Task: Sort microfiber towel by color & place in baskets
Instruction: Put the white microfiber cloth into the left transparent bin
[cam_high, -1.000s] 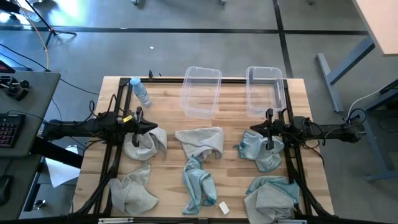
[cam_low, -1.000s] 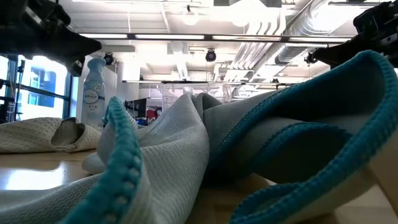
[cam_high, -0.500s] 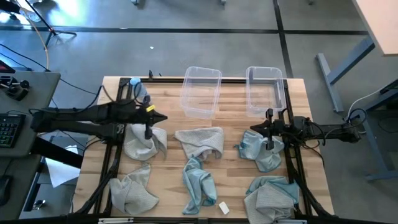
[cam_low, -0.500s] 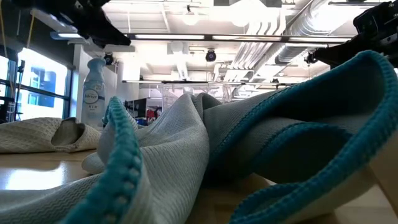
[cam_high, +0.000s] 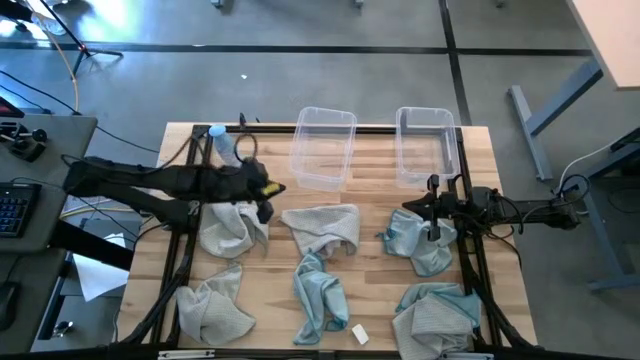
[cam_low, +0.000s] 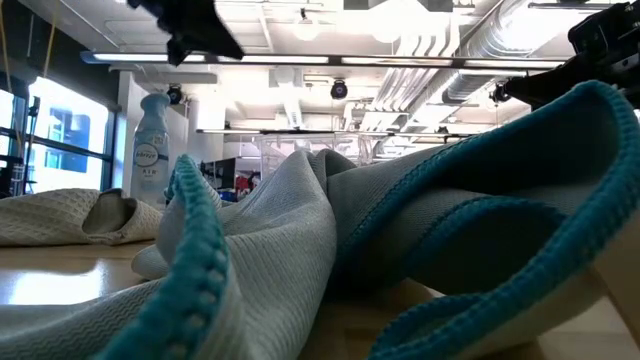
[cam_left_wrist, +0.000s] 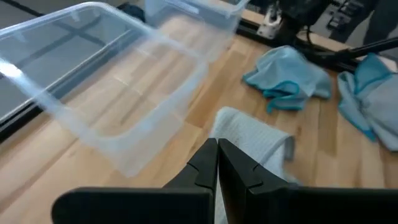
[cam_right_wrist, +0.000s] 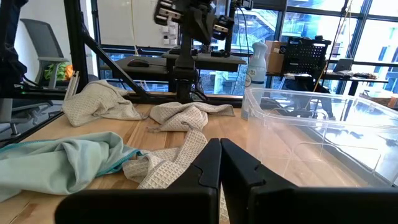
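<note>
Left gripper (cam_high: 268, 191), closed and empty, hung just beside the grey towel (cam_high: 322, 226), between it and the left basket (cam_high: 323, 147). Towel's long axis ran across the worktop (cam_high: 375, 262). Right gripper (cam_high: 432, 212), closed, sat further off over a teal towel (cam_high: 418, 243); left was nearer.

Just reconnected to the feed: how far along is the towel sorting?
Nothing is sorted: both clear plastic baskets are empty. The left claw, shut and empty, hovers beside the left basket; the right claw is shut over a teal towel. All six grey and teal microfiber towels remain on the wooden table.
</note>
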